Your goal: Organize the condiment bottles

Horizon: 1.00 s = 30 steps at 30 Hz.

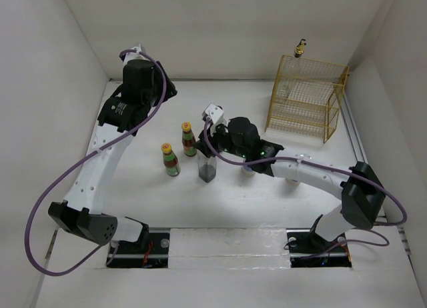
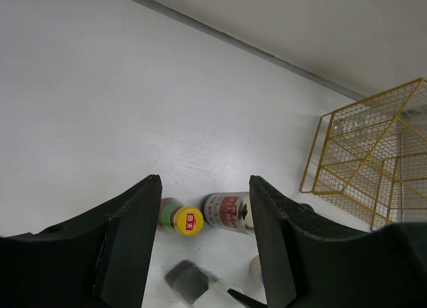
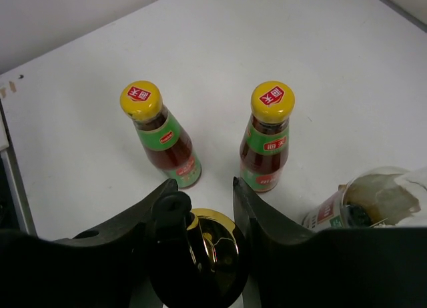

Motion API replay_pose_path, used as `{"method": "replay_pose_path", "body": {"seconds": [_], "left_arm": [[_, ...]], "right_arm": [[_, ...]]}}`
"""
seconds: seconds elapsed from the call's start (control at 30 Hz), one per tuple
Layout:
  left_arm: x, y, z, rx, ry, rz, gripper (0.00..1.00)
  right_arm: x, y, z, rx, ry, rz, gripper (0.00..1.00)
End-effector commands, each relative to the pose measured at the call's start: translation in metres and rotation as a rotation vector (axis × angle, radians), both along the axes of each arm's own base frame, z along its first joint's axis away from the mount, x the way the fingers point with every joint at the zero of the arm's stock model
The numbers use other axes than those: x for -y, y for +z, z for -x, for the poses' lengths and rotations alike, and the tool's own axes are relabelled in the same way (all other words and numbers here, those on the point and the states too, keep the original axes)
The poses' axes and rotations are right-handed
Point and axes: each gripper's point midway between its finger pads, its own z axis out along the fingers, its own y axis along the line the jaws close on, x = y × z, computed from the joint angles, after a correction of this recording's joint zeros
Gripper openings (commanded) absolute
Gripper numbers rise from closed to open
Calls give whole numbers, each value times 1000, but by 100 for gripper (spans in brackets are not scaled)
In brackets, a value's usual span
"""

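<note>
**Surface:** white table (image 1: 220, 201), matte, enclosed by plain white walls (image 1: 220, 28).

**Landmark:** yellow wire tiered rack (image 1: 313, 63), at the far right of the table near the back wall.

1. Dark-filled glass bottle with gold top (image 3: 212, 241): upright, left of the rack and nearer the arm bases. The right gripper (image 3: 205, 188) is closed narrowly on its neck.
2. Pale labelled jar (image 3: 360, 201): just beside item 1 on the rack's side, mostly hidden under the right arm.
3. Two red-sauce bottles with yellow caps and green labels (image 1: 171, 159) (image 1: 189, 138): upright, further left of the rack than item 1.
4. Clear glass bottle with gold pourer (image 1: 300, 49): in the rack, its pourer rising above the top tier.
5. Left gripper (image 2: 205, 181): raised, well left of the rack, partly spread and holding nothing.
</note>
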Motion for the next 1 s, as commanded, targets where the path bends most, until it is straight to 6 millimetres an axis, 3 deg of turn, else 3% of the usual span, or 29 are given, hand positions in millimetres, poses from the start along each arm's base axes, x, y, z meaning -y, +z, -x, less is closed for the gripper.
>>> {"method": "replay_pose_path", "body": {"seconds": [0.0,0.07,0.1,0.2,0.23,0.27,0.33,0.37,0.43,0.5,0.53,0.57,0.63,0.67,0.97], "left_arm": [[-1,10,2,38,-1,5,51],[-3,11,1,39,9,1,51],[-3,14,1,48,9,4,51],[3,17,1,56,-23,22,53],[8,24,2,72,-51,29,54],[13,29,5,90,-79,25,54],[32,44,12,137,-137,0,54],[35,43,14,144,-155,-39,54],[41,50,19,168,-161,-75,54],[45,55,19,180,-177,-87,54],[45,59,19,189,-177,-83,54],[45,65,20,203,-175,-77,53],[46,63,18,194,-179,-90,51],[46,63,18,194,-179,-90,51],[48,46,22,165,-205,-94,51]], "right_arm": [[0,84,3,103,-12,-155,8],[13,134,8,155,-36,-224,6],[22,174,12,189,-51,-270,4],[51,227,-4,238,-123,-319,3],[59,234,-7,228,-134,-314,3],[71,266,-7,250,-153,-364,2],[101,280,-27,249,-249,-370,1],[115,299,-31,256,-287,-407,1],[159,312,-58,269,-433,-424,1],[190,322,-74,249,-532,-457,0],[203,321,-85,239,-574,-463,0],[234,325,-99,253,-646,-474,0],[258,321,-121,230,-712,-483,0],[284,318,-134,238,-773,-468,0],[393,307,-202,261,-1030,-433,0]]}}
